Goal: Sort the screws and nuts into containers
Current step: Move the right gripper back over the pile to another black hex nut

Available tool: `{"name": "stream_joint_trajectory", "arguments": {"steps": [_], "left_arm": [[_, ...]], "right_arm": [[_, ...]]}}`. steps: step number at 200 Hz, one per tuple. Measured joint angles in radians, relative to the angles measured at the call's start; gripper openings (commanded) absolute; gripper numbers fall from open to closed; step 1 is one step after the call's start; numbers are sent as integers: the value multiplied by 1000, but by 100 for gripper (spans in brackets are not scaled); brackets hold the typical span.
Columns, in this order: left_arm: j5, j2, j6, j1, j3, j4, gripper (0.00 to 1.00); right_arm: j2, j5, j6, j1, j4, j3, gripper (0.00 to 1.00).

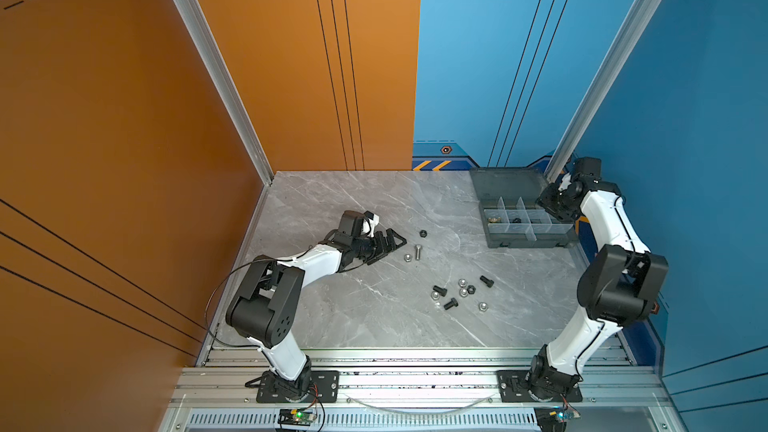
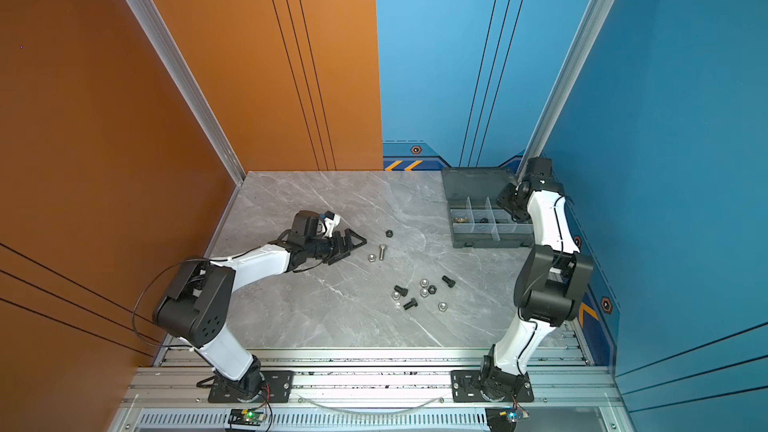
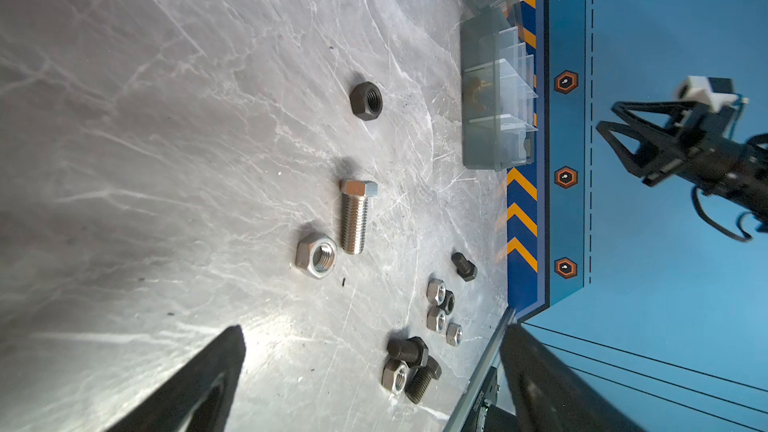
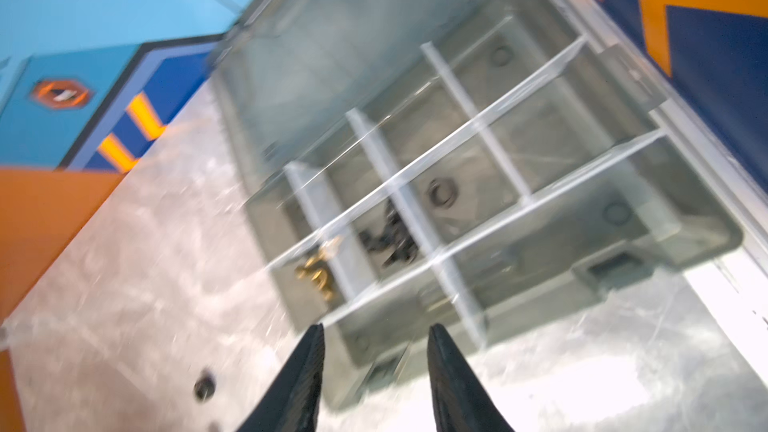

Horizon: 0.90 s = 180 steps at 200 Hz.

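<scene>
Mid-worktop (image 1: 332, 317): three black bolts (image 1: 439, 289), one silver bolt (image 1: 418, 250), five silver nuts (image 1: 462, 283), two black nuts (image 1: 423, 233). One box (image 1: 511, 184), far right corner. Left gripper (image 1: 395, 241), right gripper (image 4: 376, 326): jaws spread, empty.

No word, brand or number is legible anywhere: the only signs are orange chevrons (image 3: 522, 218) and small hexagon badges (image 3: 566, 177) on the blue wall band (image 3: 561, 218), and tiny print on the rail (image 3: 478, 403) is unreadable.
</scene>
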Motion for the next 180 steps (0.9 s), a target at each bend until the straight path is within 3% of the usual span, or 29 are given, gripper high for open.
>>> {"name": "stream_joint_trajectory", "arguments": {"steps": [36,108,180], "left_arm": [[0,21,0,0,27,-7,98],[0,31,0,0,33,-21,98],[1,33,0,0,33,-21,98]], "right_arm": [[-150,-8,-25,183,-26,-188,45],[-242,53,-3,498,-86,-473,45],[-284,138,13,604,-117,-638,45]]}}
